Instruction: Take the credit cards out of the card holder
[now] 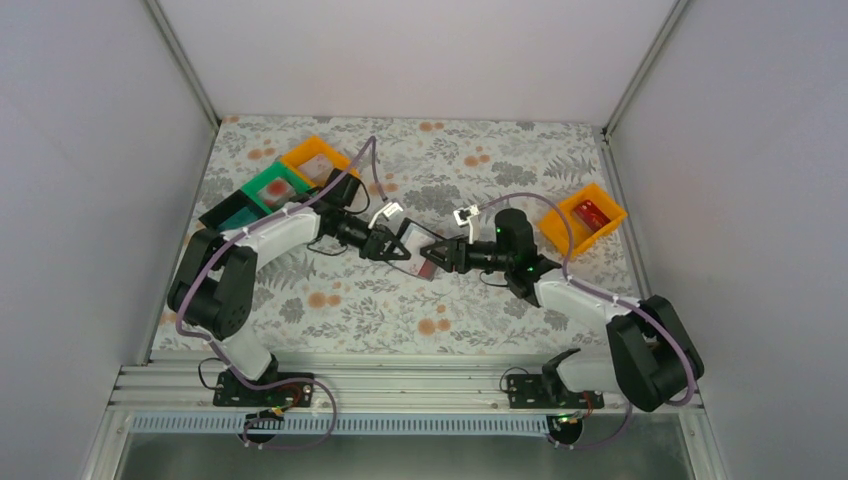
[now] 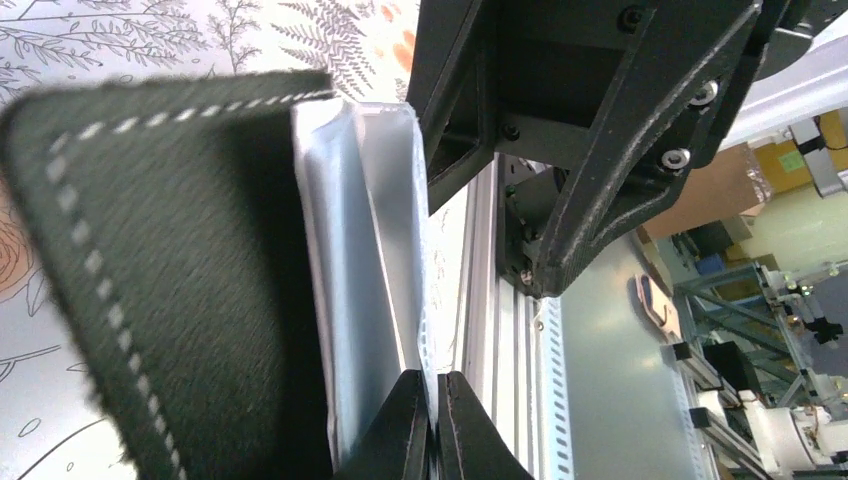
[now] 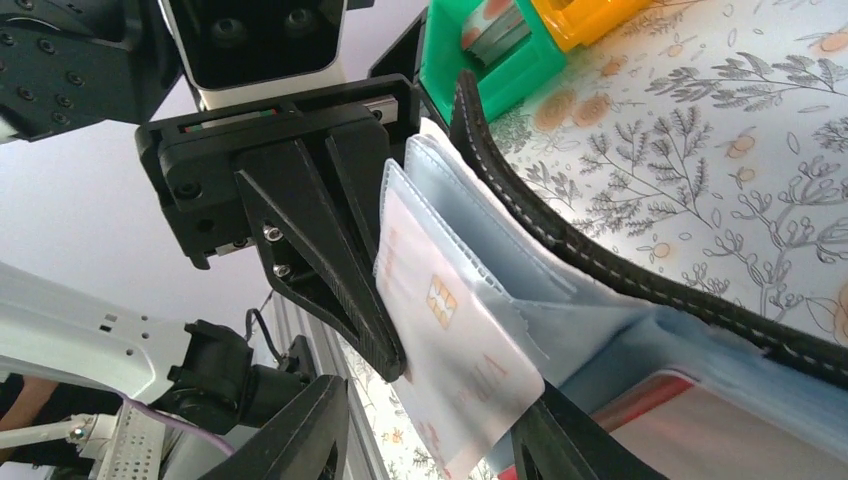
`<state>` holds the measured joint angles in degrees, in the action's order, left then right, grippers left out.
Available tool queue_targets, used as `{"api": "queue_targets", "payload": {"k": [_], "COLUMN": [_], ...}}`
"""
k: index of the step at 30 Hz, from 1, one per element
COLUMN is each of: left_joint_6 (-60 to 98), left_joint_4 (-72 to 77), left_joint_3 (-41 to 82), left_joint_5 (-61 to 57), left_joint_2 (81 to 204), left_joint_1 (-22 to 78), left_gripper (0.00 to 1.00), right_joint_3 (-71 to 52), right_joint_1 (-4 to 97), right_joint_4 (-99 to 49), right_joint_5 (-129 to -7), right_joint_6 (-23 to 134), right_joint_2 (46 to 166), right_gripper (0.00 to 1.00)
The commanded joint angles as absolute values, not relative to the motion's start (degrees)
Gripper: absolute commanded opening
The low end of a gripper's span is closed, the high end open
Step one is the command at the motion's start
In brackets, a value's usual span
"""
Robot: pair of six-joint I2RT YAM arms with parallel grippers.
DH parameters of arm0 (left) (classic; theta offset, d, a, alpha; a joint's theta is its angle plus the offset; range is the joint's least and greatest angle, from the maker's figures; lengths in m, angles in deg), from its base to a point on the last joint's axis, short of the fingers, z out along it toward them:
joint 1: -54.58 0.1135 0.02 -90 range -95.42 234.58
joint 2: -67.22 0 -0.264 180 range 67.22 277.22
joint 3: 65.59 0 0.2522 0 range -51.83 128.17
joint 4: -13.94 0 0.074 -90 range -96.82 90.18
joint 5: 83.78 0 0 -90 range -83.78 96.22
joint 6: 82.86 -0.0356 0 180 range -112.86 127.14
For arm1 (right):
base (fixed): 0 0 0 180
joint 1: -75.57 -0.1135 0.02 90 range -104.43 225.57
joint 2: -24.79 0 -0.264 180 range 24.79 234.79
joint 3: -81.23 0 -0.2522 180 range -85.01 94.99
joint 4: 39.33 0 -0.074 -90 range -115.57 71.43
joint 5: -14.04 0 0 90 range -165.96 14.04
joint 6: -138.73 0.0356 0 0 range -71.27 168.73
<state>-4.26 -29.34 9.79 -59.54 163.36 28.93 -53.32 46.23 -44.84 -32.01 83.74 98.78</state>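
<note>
Nearest to us we count two arms bolted at the table edge, both reaching in to meet mid-table. There's one card holder (image 3: 560,232) there, open between the two claws, with the black stitched cover on the outside and pale see-through sleeves fanned out.

The left gripper (image 2: 433,385) is clenched tight on the edge of one sleeve, fingers pressed together on it. The right gripper (image 3: 432,400) is spread, one finger on either side of a pale card (image 3: 450,345) with a gold chip. We see a gap between one finger and the card, so it's not pinched. The card's long axis runs along the line between the two claws. Its free end points at the right arm and the other end is tucked in its sleeve.

We count three cards: the pale one, a reddish card (image 3: 690,420) in a lower pocket, and a red card (image 1: 592,212) lying in the right orange tray (image 1: 560,218).

Further back on the left are three more trays in a row: black tray (image 1: 215,215), green tray (image 1: 257,186) and far orange tray (image 1: 305,152). That makes four trays.

The chip only shows from the right wrist. The left wrist cam gives us just cover and sleeves, and only the top cam catches all four trays.
</note>
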Motion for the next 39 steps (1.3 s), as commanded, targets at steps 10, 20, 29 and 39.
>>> {"api": "queue_targets", "payload": {"k": [10,20,29,39], "left_joint_6": [-6.92,-12.47,-22.05,-36.20], "left_joint_4": [-29.44,-35.68,-43.46,-53.72], "left_joint_3": [11.28,13.78,14.81,16.68], "left_joint_5": [-64.01,-64.80,-66.08,-75.77], "left_joint_2": [162.22,161.02,158.62,158.33], "left_joint_1": [29.46,33.31,36.69,34.92], "left_gripper": [0.02,0.32,0.98,1.00], "right_joint_3": [-50.69,-44.04,-34.72,-29.59], "right_joint_1": [43.77,44.03,44.15,43.97], "right_joint_4": [-52.75,-32.99,-14.88,-10.33], "right_joint_5": [-23.48,-29.00,-25.56,-22.92], "right_joint_6": [82.37,70.49,56.01,51.64], "right_joint_2": [100.08,96.77,95.76,99.38], "right_gripper": [0.24,0.04,0.04,0.04]}}
